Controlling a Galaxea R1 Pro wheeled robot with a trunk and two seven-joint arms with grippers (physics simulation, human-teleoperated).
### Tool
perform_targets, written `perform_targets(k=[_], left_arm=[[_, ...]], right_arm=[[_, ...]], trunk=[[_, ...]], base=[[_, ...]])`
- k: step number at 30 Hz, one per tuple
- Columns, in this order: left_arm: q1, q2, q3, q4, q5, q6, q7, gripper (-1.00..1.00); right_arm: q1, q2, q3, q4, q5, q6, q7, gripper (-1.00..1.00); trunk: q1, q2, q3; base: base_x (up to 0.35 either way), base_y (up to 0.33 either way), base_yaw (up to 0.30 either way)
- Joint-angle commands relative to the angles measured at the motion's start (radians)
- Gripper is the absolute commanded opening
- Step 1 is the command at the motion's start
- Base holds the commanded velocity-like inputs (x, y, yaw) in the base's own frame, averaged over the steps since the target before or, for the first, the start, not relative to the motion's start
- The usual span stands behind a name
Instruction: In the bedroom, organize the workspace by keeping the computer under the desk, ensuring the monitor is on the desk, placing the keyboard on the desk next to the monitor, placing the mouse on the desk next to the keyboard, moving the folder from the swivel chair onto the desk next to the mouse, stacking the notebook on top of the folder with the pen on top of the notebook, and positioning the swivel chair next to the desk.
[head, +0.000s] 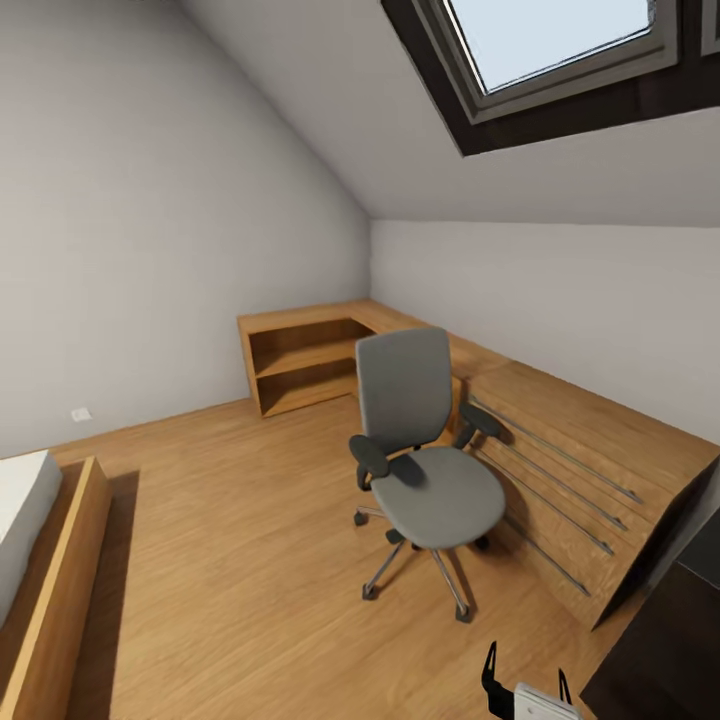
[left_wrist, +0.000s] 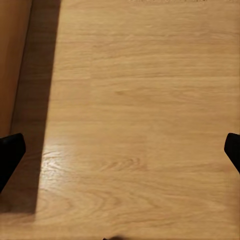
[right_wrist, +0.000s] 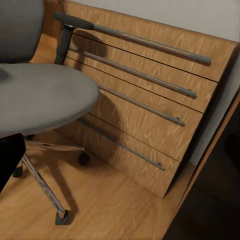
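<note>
a: report the chair first.

b: the swivel chair (head: 425, 450) stands on the wooden floor (head: 240, 520) ahead of the robot, slightly to its right. its seat faces the robot, the tall back is on the far side, toward the corner. the seat is bare; no blue folder lies on it in the head view. in the right wrist view the seat (right_wrist: 40, 97) is near, with the castor base below it.

a: what is beside it?

b: a low wooden drawer cabinet (head: 580, 480) with long grey handles, just beside the chair on the robot's right. an open wooden shelf unit (head: 300, 365) sits in the far corner. a bed frame (head: 55, 590) shows at the left edge. a dark surface (head: 660, 640) at the lower right may be the counter; i cannot confirm it.

a: hands?

b: the right hand (head: 527, 690) shows low in the head view with its 2 dark fingers apart, nothing between them. the left hand (left_wrist: 120, 150) looks straight down at bare floor; its fingertips (left_wrist: 10, 152) sit at opposite edges of the wrist view, so it is wide and empty.

a: the relation that matters?

b: the chair lies forward of the right hand, so in my judgement the right arm is the nearer one. monitor, keyboard, mouse, notebook and pen cannot be located from here.
</note>
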Motion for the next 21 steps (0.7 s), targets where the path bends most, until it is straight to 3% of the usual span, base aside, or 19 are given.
perform_targets(k=[1, 9, 21], left_arm=[[0.0, 0.0, -0.008, 0.0, 0.002, -0.002, 0.008, 1.0], [-0.001, -0.001, -0.008, 0.0, 0.001, -0.003, 0.008, 1.0], [-0.001, 0.0, -0.008, 0.0, 0.001, -0.003, 0.008, 1.0]], right_arm=[[-0.001, -0.001, 0.008, 0.0, -0.004, -0.001, -0.007, 1.0], [-0.001, -0.002, 0.008, 0.0, -0.005, -0.001, -0.007, 1.0], [-0.001, -0.001, 0.01, 0.0, -0.003, -0.001, -0.007, 1.0]], trunk=[[0.0, -0.001, 0.0], [0.0, -0.001, 0.011], [0.0, -0.001, 0.02]], base=[[0.0, 0.0, 0.057], [0.0, 0.0, 0.129], [0.0, 0.0, 0.241]])
